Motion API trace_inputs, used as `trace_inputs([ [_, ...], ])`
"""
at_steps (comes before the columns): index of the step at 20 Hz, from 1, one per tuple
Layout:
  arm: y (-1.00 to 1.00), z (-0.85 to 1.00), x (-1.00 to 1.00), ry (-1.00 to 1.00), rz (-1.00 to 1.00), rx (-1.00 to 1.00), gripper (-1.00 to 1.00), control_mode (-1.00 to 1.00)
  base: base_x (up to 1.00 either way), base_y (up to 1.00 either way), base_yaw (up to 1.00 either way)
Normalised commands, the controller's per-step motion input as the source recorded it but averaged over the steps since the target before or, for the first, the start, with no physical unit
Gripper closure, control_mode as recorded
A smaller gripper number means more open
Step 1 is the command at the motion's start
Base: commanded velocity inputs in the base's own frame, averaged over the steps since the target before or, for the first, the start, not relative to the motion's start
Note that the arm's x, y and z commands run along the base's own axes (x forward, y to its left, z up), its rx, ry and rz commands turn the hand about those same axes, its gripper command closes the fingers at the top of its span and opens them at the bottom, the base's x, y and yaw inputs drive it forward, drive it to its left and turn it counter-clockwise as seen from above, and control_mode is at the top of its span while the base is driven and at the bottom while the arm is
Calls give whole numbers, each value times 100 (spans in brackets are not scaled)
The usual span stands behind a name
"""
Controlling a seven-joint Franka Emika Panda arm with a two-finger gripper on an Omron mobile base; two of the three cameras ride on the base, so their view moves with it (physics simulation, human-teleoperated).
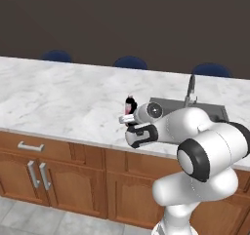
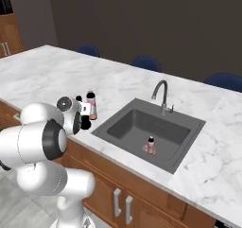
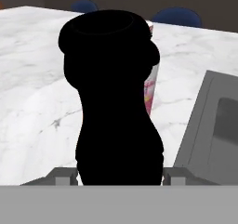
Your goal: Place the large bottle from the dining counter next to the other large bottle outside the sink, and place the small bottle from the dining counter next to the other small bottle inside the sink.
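The large black bottle (image 3: 116,102) stands upright between my gripper's (image 3: 118,175) fingertips (image 3: 62,175), which are shut on its lower body. Right behind it, on the marble dining counter (image 3: 42,79), stands the other large bottle (image 3: 151,86), pink-red with a pale cap. From the right base view my gripper (image 2: 84,114) holds the black bottle (image 2: 85,122) close beside the pink-red bottle (image 2: 91,105), just left of the sink (image 2: 120,120). One small orange-red bottle (image 2: 151,144) stands upright inside the basin. The small bottle from the dining counter is out of view.
A chrome gooseneck faucet (image 2: 162,97) rises at the sink's far rim. Blue stools (image 1: 130,62) line the counter's far side. Brown cabinet doors (image 1: 36,173) run below the near edge. Open marble (image 1: 53,95) stretches to the left of the bottles.
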Motion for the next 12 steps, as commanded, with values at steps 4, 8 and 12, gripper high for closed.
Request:
trace_inputs([
  [4,0,0,0,0,0,0,100,100,0,8,-11],
  [8,0,0,0,0,0,0,100,100,0,8,-9],
  [12,0,0,0,0,0,0,100,100,0,9,-3],
])
